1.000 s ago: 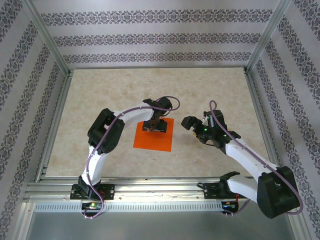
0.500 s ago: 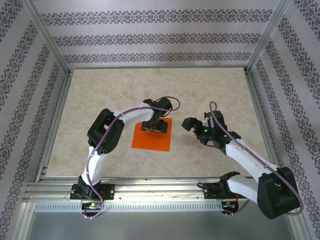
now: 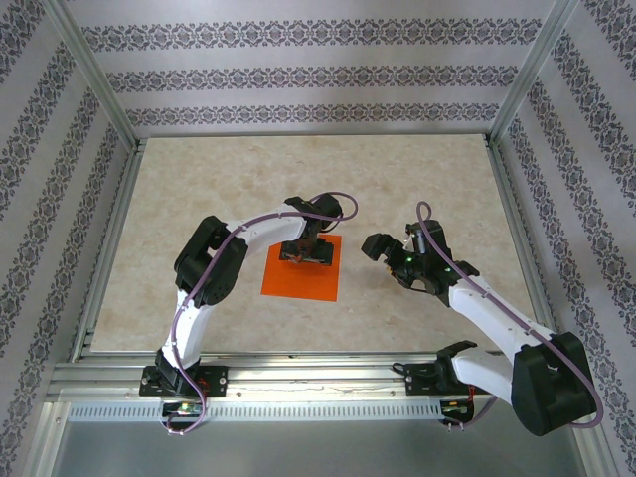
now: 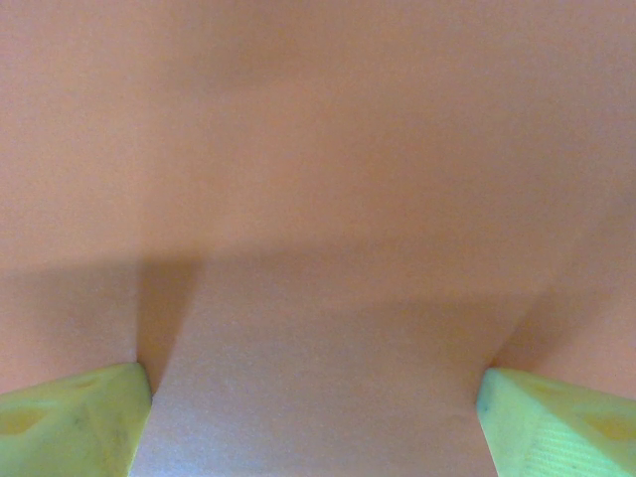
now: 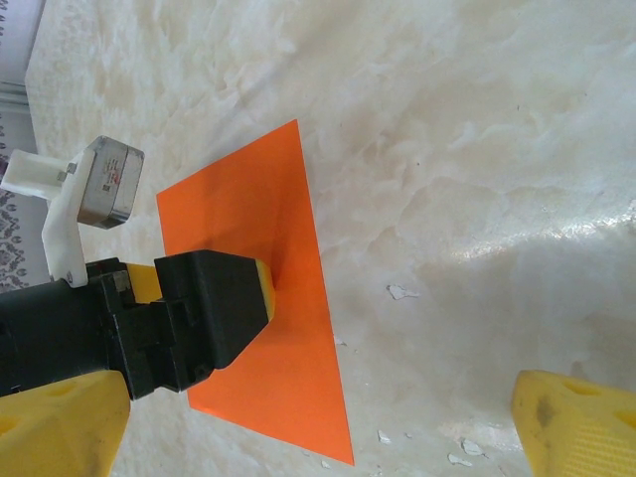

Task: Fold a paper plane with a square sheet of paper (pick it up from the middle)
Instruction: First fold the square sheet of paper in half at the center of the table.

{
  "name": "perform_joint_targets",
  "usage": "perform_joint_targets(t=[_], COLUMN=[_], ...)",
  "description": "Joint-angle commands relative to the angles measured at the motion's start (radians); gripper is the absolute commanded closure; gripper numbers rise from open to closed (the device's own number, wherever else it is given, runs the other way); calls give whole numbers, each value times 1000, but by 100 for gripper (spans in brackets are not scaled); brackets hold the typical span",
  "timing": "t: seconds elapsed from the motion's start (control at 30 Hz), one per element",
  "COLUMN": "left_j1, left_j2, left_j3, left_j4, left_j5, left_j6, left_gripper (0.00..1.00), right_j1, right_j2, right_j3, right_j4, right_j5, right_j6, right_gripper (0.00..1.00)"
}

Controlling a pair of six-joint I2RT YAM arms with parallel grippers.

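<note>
Over the last second the left end effector (image 3: pixel 306 251), over the middle of the square sheet of paper (image 3: pixel 303 280) flat on the tabletop (image 3: pixel 199 199), has spread wide, gripping nothing, so no pinch yet, while the right end effector (image 3: pixel 383 245) hangs open, empty, at the sheet's 3 o'clock.

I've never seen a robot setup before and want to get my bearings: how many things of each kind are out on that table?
Orange square sheet of paper: 1
Grippers: 2, the left gripper and the right gripper
Total: 3
</note>
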Motion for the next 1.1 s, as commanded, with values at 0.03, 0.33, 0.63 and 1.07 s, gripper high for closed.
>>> perform_joint_targets(t=[0.03, 0.33, 0.63, 1.07], left_j1=[-11, -11, -11, -11], left_j2=[97, 124, 105, -14], left_j3=[-43, -37, -53, -77], left_j4=[-31, -31, -19, 58], left_j5=[39, 48, 54, 61], left_j6=[-12, -15, -10, 11], left_gripper=[13, 16, 20, 52], right_j1=[7, 0, 0, 2], right_j2=[-28, -18, -26, -40], right_j3=[-18, -10, -13, -13], right_j4=[-4, -13, -18, -16], right_j5=[31, 23, 26, 20], right_j6=[21, 19, 24, 30], right_gripper=[2, 2, 2, 2])
